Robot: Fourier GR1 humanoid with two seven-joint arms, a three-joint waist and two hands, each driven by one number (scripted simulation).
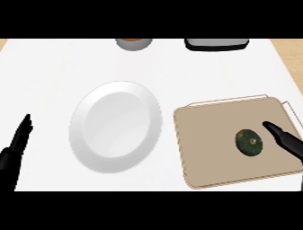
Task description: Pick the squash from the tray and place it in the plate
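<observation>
Squash (249,143) sat on the tray (207,134), lower right of frame, not yet grasped. Right hand (293,144) came in just beside it, fingers straight, holding nothing; probably lining up a grasp. Plate (116,126) waited at centre. Left hand (11,155) rested lower left, fingers straight.
</observation>
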